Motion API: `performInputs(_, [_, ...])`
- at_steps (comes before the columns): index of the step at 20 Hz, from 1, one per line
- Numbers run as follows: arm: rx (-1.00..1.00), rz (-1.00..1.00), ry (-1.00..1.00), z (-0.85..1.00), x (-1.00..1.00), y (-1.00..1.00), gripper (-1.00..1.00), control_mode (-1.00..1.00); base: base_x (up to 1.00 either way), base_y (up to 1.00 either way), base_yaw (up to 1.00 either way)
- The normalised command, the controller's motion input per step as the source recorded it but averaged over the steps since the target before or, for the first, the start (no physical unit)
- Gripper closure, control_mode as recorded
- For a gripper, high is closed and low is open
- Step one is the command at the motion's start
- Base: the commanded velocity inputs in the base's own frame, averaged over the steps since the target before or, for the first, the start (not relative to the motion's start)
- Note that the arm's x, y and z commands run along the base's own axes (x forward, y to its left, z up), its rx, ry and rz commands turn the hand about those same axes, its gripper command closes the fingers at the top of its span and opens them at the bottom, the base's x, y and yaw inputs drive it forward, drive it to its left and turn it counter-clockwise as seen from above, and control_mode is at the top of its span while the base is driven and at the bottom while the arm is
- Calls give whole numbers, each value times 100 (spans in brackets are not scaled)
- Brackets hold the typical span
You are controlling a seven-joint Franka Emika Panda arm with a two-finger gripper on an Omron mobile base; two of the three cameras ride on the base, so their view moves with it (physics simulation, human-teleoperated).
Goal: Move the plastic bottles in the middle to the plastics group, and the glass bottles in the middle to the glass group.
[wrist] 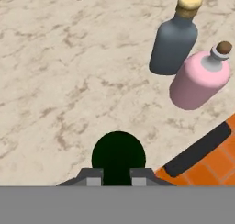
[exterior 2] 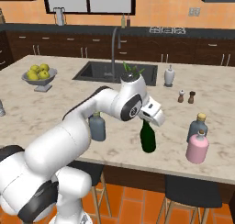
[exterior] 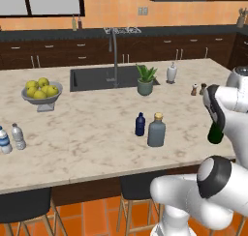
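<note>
The marble desk (exterior: 97, 148) stretches wide, with a dark sink (exterior: 97, 78) sunk into its far side. From the stool side rises the white arm, its end effector (exterior 2: 148, 120) clamped tight on the neck of the dark green wine bottle (exterior 2: 148, 138), which hangs upright near the desk's front edge; whether its base touches the marble I cannot tell. In the hand view the bottle (wrist: 118, 156) shows as a dark round shape between the fingertips.

To the arm's right stands the glass group: a grey-blue bottle with a tan cap (exterior 2: 198, 126) and, just in front of it and seemingly touching, a pink bottle (exterior 2: 197, 147). The wine bottle is near them but not yet beside them.

Back in the middle wait the squat grey-blue bottle with the cork-like cap (exterior: 156, 130) and, just beside it, the small navy bottle (exterior: 140, 124). Far off at the left end stand the two clear water bottles (exterior: 11, 138), the plastics group.

So the first glass delivery looks to be in hand. The next move, I judge, calls for carrying the bottle a little further right, lowering it upright onto bare marble close to the pink bottle without knocking it, and keeping clear of the front edge before letting go. A fruit bowl (exterior: 41, 94), a potted plant (exterior: 145, 80) and two small shakers (exterior: 198, 89) sit well out of the way.
</note>
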Motion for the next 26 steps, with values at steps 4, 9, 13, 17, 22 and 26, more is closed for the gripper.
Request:
performInputs(4, [2, -17, -8, 0, 26, -65, 100, -100, 0, 0, 0])
performInputs(9, [7, -13, -4, -10, 29, -45, 100, -100, 0, 0, 0])
performInputs(13, [6, -12, 0, -21, 30, -27, 100, -100, 0, 0, 0])
performInputs(17, [1, -10, -2, -15, 29, -22, 100, -100, 0, 0, 0])
performInputs(22, [0, -6, -1, -22, 23, -23, 100, -100, 0, 0, 0])
performInputs(26, [1, -2, 0, -31, 19, -25, 100, -100, 0, 0, 0])
